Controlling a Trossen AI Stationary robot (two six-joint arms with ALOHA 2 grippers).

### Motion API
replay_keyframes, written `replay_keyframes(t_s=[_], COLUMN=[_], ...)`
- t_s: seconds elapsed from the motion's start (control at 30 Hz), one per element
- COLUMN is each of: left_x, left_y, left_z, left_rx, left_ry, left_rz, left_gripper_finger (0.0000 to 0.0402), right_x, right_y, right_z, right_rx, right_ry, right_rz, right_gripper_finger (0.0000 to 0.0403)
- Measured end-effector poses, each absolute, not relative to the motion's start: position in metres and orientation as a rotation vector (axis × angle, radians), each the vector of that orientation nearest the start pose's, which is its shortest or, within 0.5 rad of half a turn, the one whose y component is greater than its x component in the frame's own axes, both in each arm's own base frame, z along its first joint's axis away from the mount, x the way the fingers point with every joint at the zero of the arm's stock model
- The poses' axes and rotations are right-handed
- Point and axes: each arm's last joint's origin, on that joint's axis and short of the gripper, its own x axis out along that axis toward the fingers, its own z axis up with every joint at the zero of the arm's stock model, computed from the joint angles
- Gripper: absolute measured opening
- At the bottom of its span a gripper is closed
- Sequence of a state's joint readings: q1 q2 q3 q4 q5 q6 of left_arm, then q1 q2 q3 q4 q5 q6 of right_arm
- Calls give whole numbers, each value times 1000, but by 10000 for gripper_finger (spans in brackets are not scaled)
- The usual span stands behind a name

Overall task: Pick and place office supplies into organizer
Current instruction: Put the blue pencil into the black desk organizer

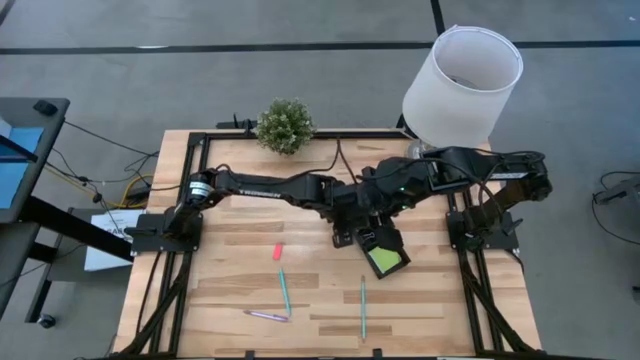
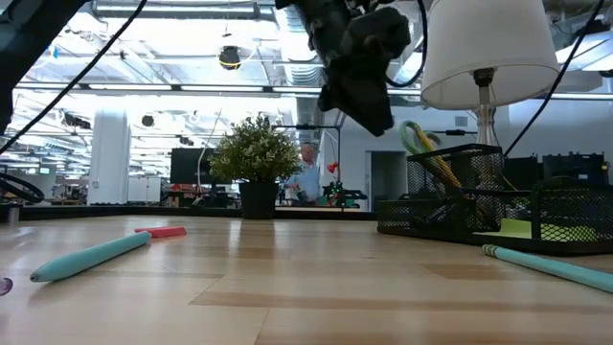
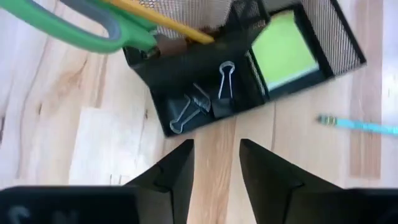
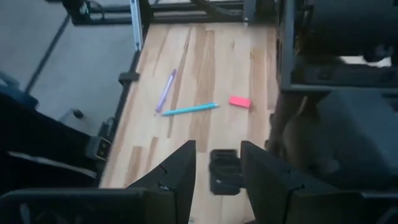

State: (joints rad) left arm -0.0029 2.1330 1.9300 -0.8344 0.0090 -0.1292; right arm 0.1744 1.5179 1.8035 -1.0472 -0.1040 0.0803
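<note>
Organizer: black mesh organizer [image 1: 372, 245] sits mid-tabletop [image 1: 240, 300], toward the right arm's side; the lime-green sticky-note pad [image 3: 283, 50] lies in one compartment, black clips [image 3: 199, 102] in the shallow tray beside it, green-handled scissors [image 3: 81, 28] and a wooden pencil [image 3: 161, 22] stand in the cup.
Loose supplies: pink eraser [image 1: 278, 251], two teal pens [image 1: 284, 291] [image 1: 362, 306] and a purple pen [image 1: 265, 316], all lying flat on the tabletop, one teal pen close beside the organizer.
Left gripper: left gripper [image 3: 216, 163] hovers just above the organizer's near edge, fingers apart, holding nothing.
Right gripper: right gripper [image 4: 217, 168] hangs over the organizer too, fingers apart and empty, facing across the tabletop toward the pens and eraser.
Pens, handling: light, stiff, smooth and round (likely to roll or pivot if nudged); best pinched across the barrel near its middle, fingers square to its length.
Eraser, handling: small, light, slightly soft and grippy (the easiest pick, I judge); take it across the short sides.
Risk: a low approach could skid a pen along the wood.
</note>
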Motion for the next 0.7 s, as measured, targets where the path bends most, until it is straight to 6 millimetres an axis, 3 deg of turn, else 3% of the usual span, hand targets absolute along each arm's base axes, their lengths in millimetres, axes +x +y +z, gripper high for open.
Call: replay_keyframes(t_s=[0.13, 0.37, 0.7], left_x=[458, 453, 420], left_y=[2, 8, 9], left_z=[262, 274, 304], left_rx=[-115, -129, -68], left_ry=[1077, 1061, 1164], left_rz=[28, 30, 76], left_gripper_finger=[117, 116, 116], right_x=[290, 288, 287], right_y=[54, 53, 53], right_z=[428, 436, 439], right_rx=[93, 5, 109], right_ry=[768, 725, 725], right_rz=[189, 194, 145], right_gripper_finger=[118, 118, 118])
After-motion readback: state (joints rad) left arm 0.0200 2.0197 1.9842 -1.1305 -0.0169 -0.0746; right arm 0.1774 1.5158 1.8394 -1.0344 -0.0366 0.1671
